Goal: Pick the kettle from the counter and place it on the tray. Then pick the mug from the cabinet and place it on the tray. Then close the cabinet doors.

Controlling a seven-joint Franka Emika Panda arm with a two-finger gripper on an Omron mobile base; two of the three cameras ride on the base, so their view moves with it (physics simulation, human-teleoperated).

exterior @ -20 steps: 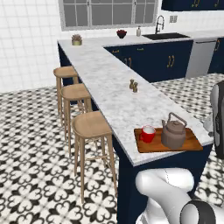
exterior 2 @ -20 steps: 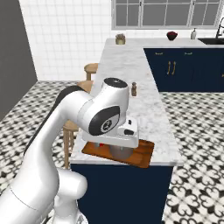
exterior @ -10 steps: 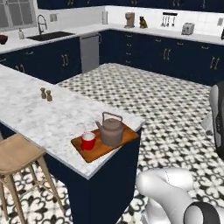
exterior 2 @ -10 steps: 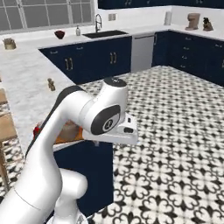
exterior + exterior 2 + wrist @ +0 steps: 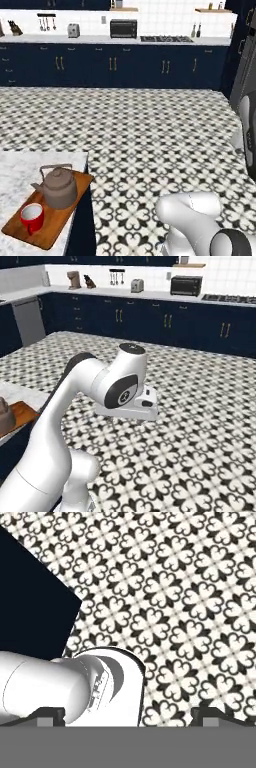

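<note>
A: Which stage does this figure show?

B: The kettle (image 5: 57, 187) and the red mug (image 5: 32, 218) both stand on the tray (image 5: 47, 232), the mug just beside the kettle on its near side. The tray lies at the corner of the table (image 5: 30, 165). By that layout, the two placing steps look finished and the closing of the cabinet doors remains.

A: Where is the end effector?

B: In the hand view its two dark finger tips (image 5: 47, 714) sit well apart over patterned floor, with nothing between them. The end effector (image 5: 130, 717) is empty and spread.

A: What does the next move call for?

B: Probably bringing the cabinet doors within reach. The cabinet cannot be made out with confidence; a dark panel with a handle at the far right of the left base view may belong to it.

A: Any writing?

B: None legible. The distant appliances carry no readable brand.
</note>
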